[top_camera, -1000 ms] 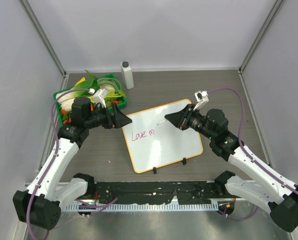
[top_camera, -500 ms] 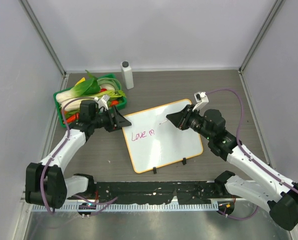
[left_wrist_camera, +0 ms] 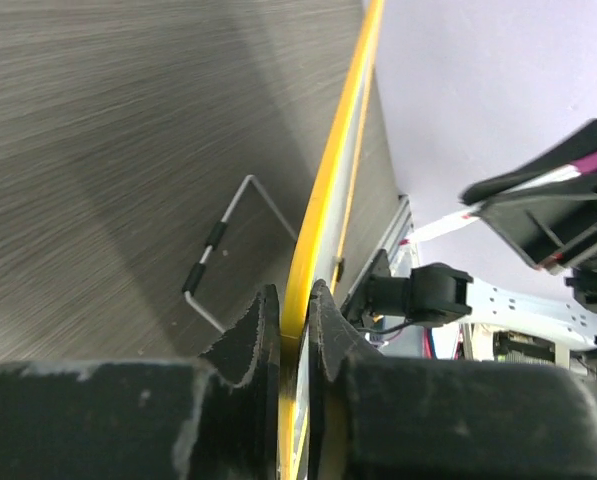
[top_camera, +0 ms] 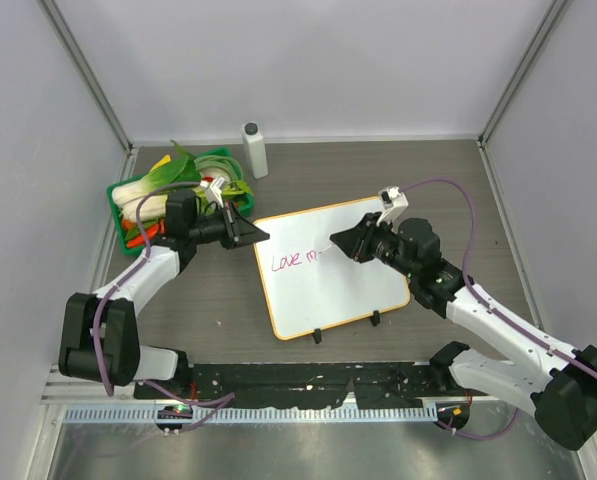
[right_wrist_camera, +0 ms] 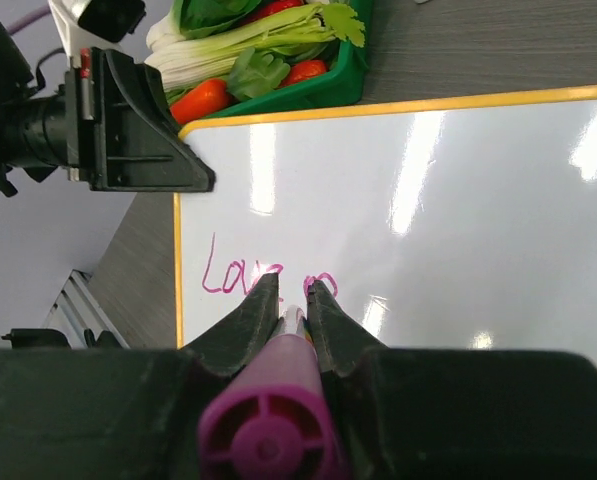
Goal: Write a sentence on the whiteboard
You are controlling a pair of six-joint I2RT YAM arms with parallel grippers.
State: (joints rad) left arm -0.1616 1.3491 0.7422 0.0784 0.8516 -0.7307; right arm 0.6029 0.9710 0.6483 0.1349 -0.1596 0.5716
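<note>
The whiteboard lies in the middle of the table, orange-framed, with two black feet at its near edge. The sentence reads "Love m" in pink ink near the board's left side, and shows in the right wrist view too. My left gripper is shut on the board's far-left corner; the orange frame runs between its jaws. My right gripper is shut on a magenta marker, whose tip points at the board just right of the "m".
A green tray of vegetables stands at the back left, right behind my left arm. A white bottle stands beyond it near the back wall. A thin wire stand shows under the board.
My left gripper has moved in and shut on the board's corner. The board has shifted slightly to the right. My right gripper with the marker has hardly moved sideways.
</note>
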